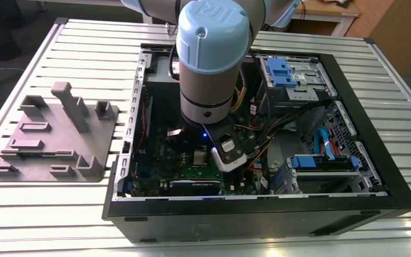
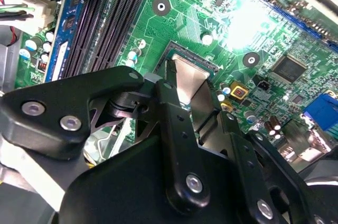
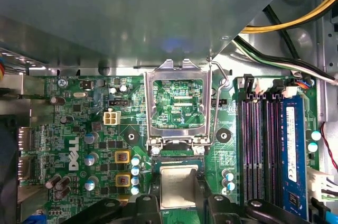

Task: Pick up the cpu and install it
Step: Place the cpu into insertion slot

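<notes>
- Inside the open PC case (image 1: 263, 217) on the slatted bench (image 1: 41, 214), the arm (image 1: 209, 64) reached down over the green mobo (image 3: 79, 129).
- Pincer (image 3: 178, 177) was clenched on the cpu (image 3: 178, 189). Its black fingers (image 2: 171, 113) pressed vs. two opposite edges, silvery top facing the first wrist cam.
- Cpu sat right at the socket (image 3: 177, 157), whose dark rim showed past the chip's far edge. Couldn't tell if it was touching the socket or just above it.
- Socket frame (image 3: 149, 105) stood flipped open w/ its wire lever (image 3: 212, 102) alongside, so the way into the socket looked free.
- Grey fixture plate (image 1: 55, 134) lay on the bench, well apart from the case.
- Risk 1 (my read): couldn't judge if the chip was level. If off-level or turned wrong, the contacts under it could bend.
- Risk 2: w/ a slight sideways offset, the chip edge could ride on the socket rim and skid once let go.
- Risk 3: fingertips worked near the caps (image 3: 136, 168) beside the socket, so a wide release could knock them.
- Risk 4: the frame only leaned upright, so a bump from the pincer body could drop it onto chip or fingers.
</notes>
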`<state>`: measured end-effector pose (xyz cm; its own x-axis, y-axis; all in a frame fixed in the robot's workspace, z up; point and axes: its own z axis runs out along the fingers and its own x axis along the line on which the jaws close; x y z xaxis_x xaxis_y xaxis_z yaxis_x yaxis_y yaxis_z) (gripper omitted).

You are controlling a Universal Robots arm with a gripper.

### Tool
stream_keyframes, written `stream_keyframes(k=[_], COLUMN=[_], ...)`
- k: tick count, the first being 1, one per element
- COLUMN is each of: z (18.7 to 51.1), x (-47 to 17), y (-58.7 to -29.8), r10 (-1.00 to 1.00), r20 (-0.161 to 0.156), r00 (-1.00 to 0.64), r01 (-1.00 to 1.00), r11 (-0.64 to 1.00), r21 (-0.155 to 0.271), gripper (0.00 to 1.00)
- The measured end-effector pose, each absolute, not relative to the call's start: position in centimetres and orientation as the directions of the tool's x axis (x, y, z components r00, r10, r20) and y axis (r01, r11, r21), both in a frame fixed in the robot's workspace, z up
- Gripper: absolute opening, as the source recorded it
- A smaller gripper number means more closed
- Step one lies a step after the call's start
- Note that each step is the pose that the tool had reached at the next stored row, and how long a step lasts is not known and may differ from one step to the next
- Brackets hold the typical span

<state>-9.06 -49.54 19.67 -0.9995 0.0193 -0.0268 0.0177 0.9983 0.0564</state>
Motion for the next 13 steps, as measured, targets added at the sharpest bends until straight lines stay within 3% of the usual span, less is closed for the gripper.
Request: stream_keyframes(k=[10,12,13], z=[19.68,19.68,19.68], x=[-9.06,-9.06,-9.06], y=[-49.54,-49.54,-49.55], r10=[0.019,0.019,0.019], r20=[-0.027,-0.027,-0.027], r00=[-0.999,-0.999,-0.999], r01=[0.018,0.018,0.018], r11=[0.998,0.998,0.998], r21=[0.057,0.057,0.057], gripper=[0.37,0.38,0.45])
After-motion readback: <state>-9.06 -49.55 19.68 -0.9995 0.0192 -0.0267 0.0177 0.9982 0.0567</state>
